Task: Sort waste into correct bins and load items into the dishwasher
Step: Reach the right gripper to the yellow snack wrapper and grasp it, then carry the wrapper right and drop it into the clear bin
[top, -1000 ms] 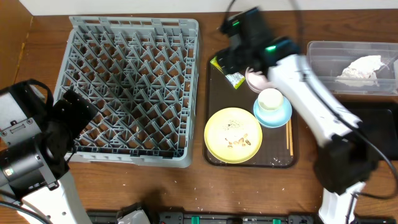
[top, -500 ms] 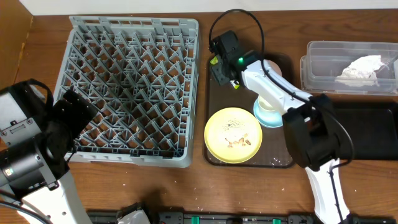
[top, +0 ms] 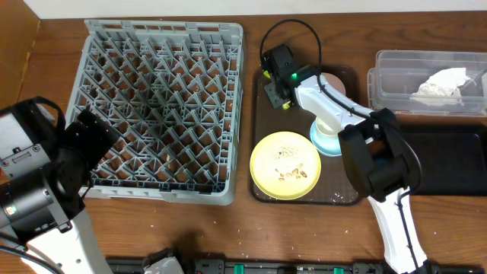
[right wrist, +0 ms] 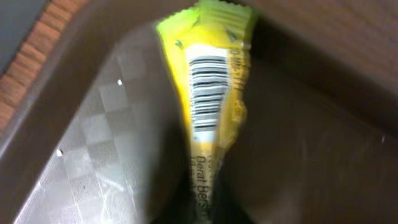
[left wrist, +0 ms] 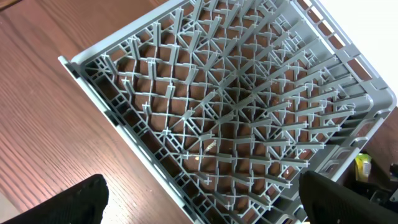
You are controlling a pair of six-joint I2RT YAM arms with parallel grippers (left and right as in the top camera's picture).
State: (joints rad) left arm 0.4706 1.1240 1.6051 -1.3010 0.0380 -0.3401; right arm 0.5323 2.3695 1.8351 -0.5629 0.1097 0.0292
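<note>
In the right wrist view, my right gripper is shut on the lower end of the yellow-green snack wrapper, whose barcode faces the camera, just over the brown tray. Overhead, that gripper sits at the tray's far left corner, with a bit of wrapper showing beside it. My left gripper is open over the near edge of the grey dishwasher rack, holding nothing. The clear tub contains a crumpled white tissue. The black tray lies below it.
On the brown tray rest a yellow plate with food scraps, a light-blue bowl and a pink bowl, partly under my right arm. The grey rack fills the left of the table.
My right arm reached over to the tray's far left corner, and its jaws closed on the snack wrapper. The left arm stayed still.
</note>
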